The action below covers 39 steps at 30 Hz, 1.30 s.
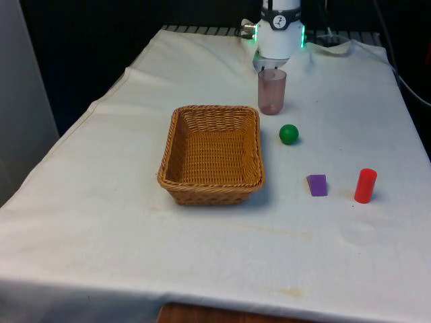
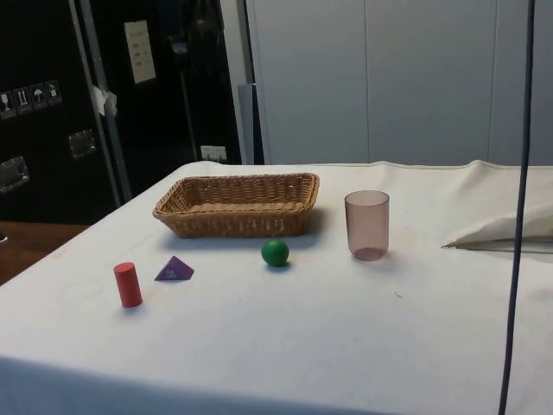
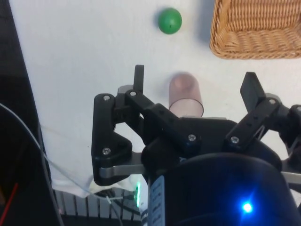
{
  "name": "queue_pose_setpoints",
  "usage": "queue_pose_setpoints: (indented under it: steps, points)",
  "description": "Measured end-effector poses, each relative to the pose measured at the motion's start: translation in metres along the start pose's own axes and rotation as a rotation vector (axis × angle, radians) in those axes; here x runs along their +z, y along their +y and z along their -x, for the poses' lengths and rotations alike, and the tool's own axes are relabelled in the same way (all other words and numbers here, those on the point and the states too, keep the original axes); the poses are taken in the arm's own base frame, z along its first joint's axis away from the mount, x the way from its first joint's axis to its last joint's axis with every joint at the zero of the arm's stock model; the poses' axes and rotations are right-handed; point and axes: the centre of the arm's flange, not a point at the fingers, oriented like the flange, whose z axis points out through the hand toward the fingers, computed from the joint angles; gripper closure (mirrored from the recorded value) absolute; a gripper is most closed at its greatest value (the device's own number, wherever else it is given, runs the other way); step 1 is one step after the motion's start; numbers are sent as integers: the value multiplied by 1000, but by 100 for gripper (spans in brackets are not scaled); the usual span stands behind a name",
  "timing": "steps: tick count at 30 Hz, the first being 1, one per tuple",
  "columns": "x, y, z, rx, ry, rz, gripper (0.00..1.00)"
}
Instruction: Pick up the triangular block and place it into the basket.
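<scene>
Front view: the woven wicker basket (image 1: 211, 153), rectangular and with nothing in it, sits on the white-clothed worktop (image 1: 135, 235) towards the front view's left of centre. A translucent pinkish plastic cup (image 1: 272, 91) stands upright past the basket's far right corner, close to the white robot arm (image 1: 279, 30). A small green ball (image 1: 289, 134) lies just off the basket's right rim, apart from it. The purple triangular block (image 1: 317, 185) rests flat on the cloth to the front view's right of the basket, level with its near rim and well apart from it; a red cylinder (image 1: 365, 186) stands upright just to the front view's right of the block, not touching it. Side view: the red cylinder (image 2: 128, 284) and the purple block (image 2: 174, 270) stand side by side in the foreground, the green ball (image 2: 276, 252) near the basket's (image 2: 238, 204) long wall, the cup (image 2: 367, 225) further along on bare cloth. Wrist view: the black two-finger gripper (image 3: 196, 84) hangs above the worktop with its fingers (image 3: 138, 81) spread wide, holding nothing and touching nothing. The pinkish cup (image 3: 185, 94) shows between the two fingers, below them on the cloth. The green ball (image 3: 169, 20) and a corner of the wicker basket (image 3: 256, 28) lie beyond the cup.
</scene>
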Motion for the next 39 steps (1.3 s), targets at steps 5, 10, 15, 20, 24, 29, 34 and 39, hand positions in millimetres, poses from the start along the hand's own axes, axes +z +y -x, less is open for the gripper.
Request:
queue_pose_setpoints:
  steps: [5,10,15,20,24,29,34,39]
  points:
    - [8,-12,0,-10,25,-2,0]
    - [20,-27,0,-23,49,-5,0]
    - [28,-36,-1,-26,58,-5,0]
    - [48,-54,-9,-34,72,-5,0]
    - [57,-62,-13,-35,77,-4,0]
    - [80,-77,-23,-40,81,-3,0]
    - [94,-86,-30,-44,79,-2,0]
    - [114,-97,-38,-48,79,-2,0]
